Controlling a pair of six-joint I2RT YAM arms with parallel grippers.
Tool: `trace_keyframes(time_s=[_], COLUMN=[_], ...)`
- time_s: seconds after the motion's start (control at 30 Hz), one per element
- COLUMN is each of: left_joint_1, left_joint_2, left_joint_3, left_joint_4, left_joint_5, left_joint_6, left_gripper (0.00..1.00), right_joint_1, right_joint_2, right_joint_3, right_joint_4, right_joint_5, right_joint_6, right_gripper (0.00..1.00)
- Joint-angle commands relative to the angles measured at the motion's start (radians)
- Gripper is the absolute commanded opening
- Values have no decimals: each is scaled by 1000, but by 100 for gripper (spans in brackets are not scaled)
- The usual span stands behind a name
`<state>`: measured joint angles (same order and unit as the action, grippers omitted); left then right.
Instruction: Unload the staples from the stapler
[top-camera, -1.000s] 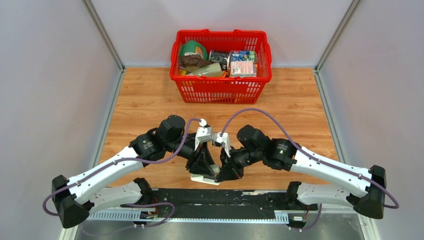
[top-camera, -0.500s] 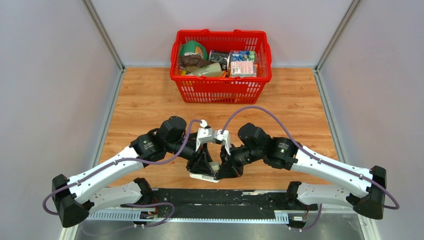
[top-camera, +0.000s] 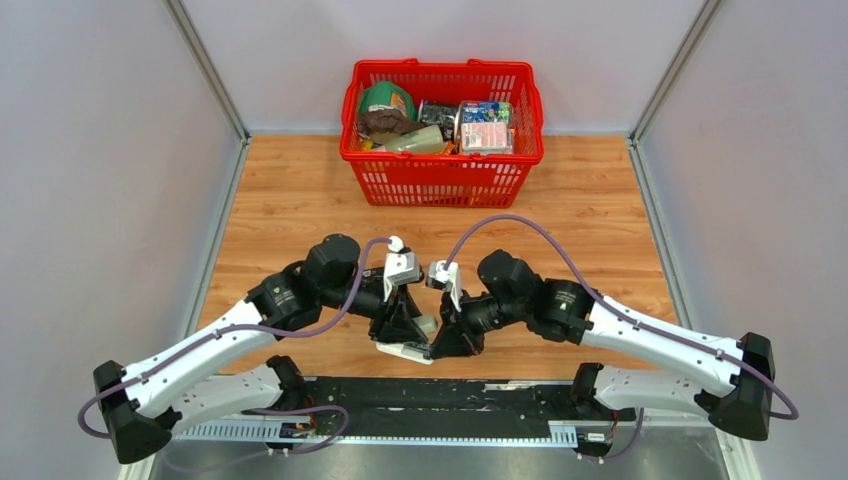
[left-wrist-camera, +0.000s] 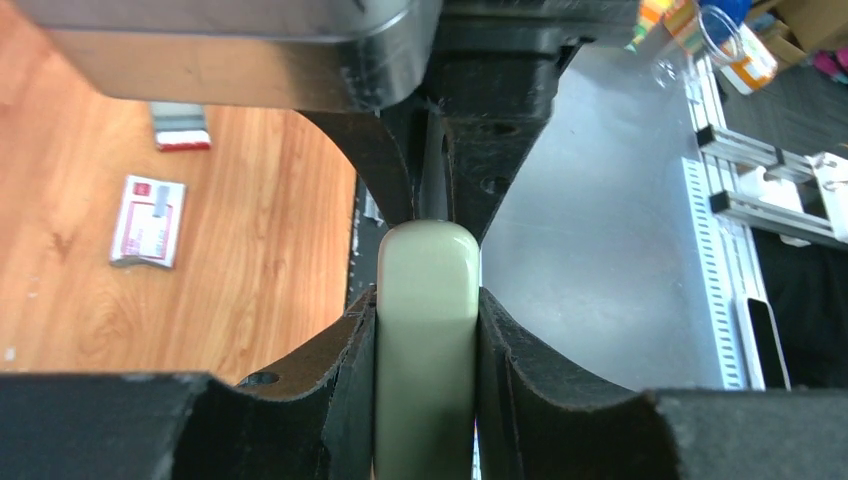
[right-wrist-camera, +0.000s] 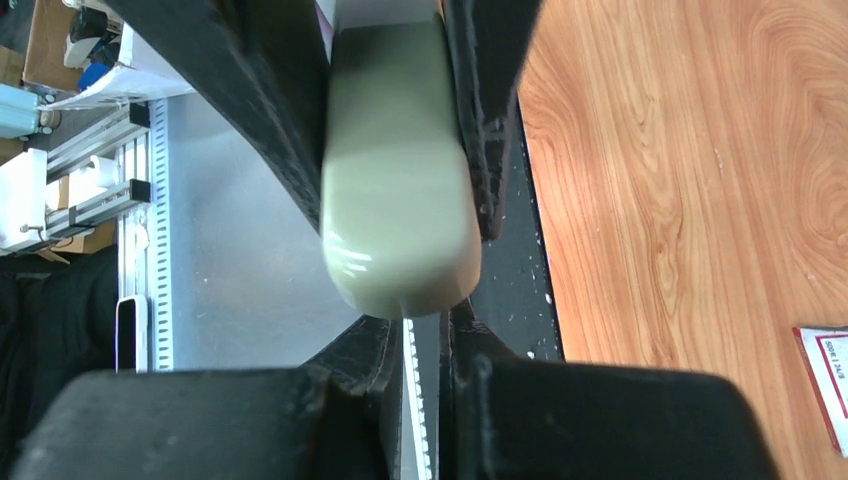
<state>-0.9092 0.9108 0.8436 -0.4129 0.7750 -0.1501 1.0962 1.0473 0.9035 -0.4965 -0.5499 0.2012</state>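
The stapler (top-camera: 405, 350) is slim and rounded at the ends, and here it looks pale greenish-white, not black. It hangs well above the table's near edge between both grippers. My left gripper (top-camera: 398, 322) is shut on its body, which fills the jaws in the left wrist view (left-wrist-camera: 425, 345). My right gripper (top-camera: 447, 335) faces it from the right. In the right wrist view the stapler's rounded end (right-wrist-camera: 400, 190) sits just beyond my fingertips (right-wrist-camera: 370, 355), which are almost closed.
A red basket (top-camera: 441, 165) full of groceries stands at the back of the wooden table. A small flat labelled box (left-wrist-camera: 148, 220) and a second one (left-wrist-camera: 180, 125) lie on the wood; one shows in the right wrist view (right-wrist-camera: 825, 385). A black base plate (top-camera: 450, 395) runs along the near edge.
The left arm has drawn back slightly to the left. The two wrists have moved slightly apart, with the stapler still held between them.
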Motion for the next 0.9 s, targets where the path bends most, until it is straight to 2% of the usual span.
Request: trace_keyframes(time_s=[0.0, 0.23, 0.37, 0.53, 0.6, 0.67, 0.77, 0.87], left_joint_1=[-2, -3, -3, -3, -3, -3, -3, -2], left_joint_2=[-90, -190, -220, -230, -224, -216, -205, -196], left_joint_3=[-8, -101, -149, -143, -141, -140, -136, -133], left_joint_4=[104, 324, 388, 372, 359, 353, 344, 336], left_joint_5=[-80, -192, -264, -336, -353, -355, -355, -355], left_joint_6=[-25, -163, -195, -198, -195, -190, -186, -180], left_gripper=[0, 0, 0, 0, 0, 0, 0, 0], right_joint_1=[-2, 14, 34, 34, 34, 34, 33, 33], right_joint_2=[-50, -116, -122, -142, -158, -177, -207, -228], right_joint_3=[-73, -218, -216, -178, -163, -146, -118, -85], right_joint_4=[125, 372, 377, 297, 259, 216, 164, 102], right_joint_5=[-10, 18, 76, 157, 209, 267, 329, 408], right_joint_6=[66, 170, 173, 142, 127, 106, 80, 50], right_gripper=[0, 0, 1, 15, 27, 36, 44, 48])
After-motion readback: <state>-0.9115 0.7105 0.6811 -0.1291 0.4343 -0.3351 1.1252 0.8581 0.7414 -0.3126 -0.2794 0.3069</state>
